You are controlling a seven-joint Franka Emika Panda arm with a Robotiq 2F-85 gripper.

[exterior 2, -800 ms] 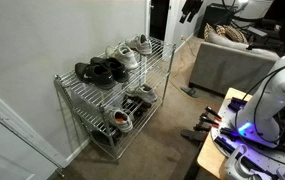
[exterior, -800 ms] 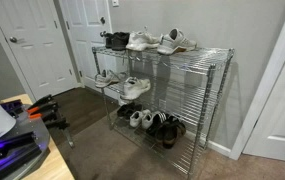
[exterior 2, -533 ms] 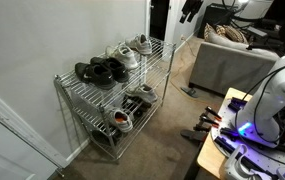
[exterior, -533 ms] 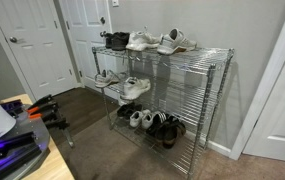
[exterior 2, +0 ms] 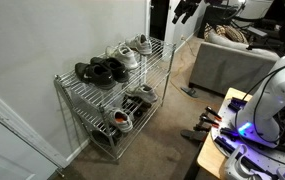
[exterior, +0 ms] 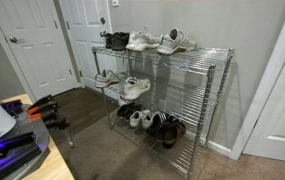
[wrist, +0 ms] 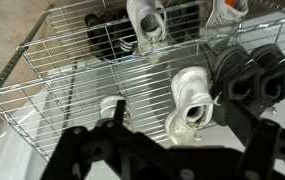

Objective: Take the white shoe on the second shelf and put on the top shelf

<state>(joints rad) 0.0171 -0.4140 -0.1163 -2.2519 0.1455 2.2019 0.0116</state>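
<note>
The chrome rack shows in both exterior views. The white shoe (exterior: 134, 87) lies on the second shelf (exterior: 157, 95), beside a duller grey-white sneaker (exterior: 106, 78). In the wrist view the white shoe (wrist: 147, 18) shows through the wires. The top shelf (exterior: 204, 50) holds black shoes (exterior: 115, 40), a white sneaker (exterior: 142, 41) and a beige-and-white sneaker (exterior: 175, 40); its other end is bare. My gripper (exterior 2: 186, 10) hangs above the rack. In the wrist view my gripper (wrist: 172, 132) is open and empty, looking down on the top shelf (wrist: 72, 80).
The lowest tier holds several shoes (exterior: 154, 123). A grey couch (exterior 2: 232, 65) stands beyond the rack. White doors (exterior: 37, 45) are near the rack's end. A desk with equipment (exterior 2: 237, 150) is by the robot base. Carpet lies in front of the rack.
In the exterior view that shows it, my gripper has shifted slightly to the left. The shoes and rack have not moved.
</note>
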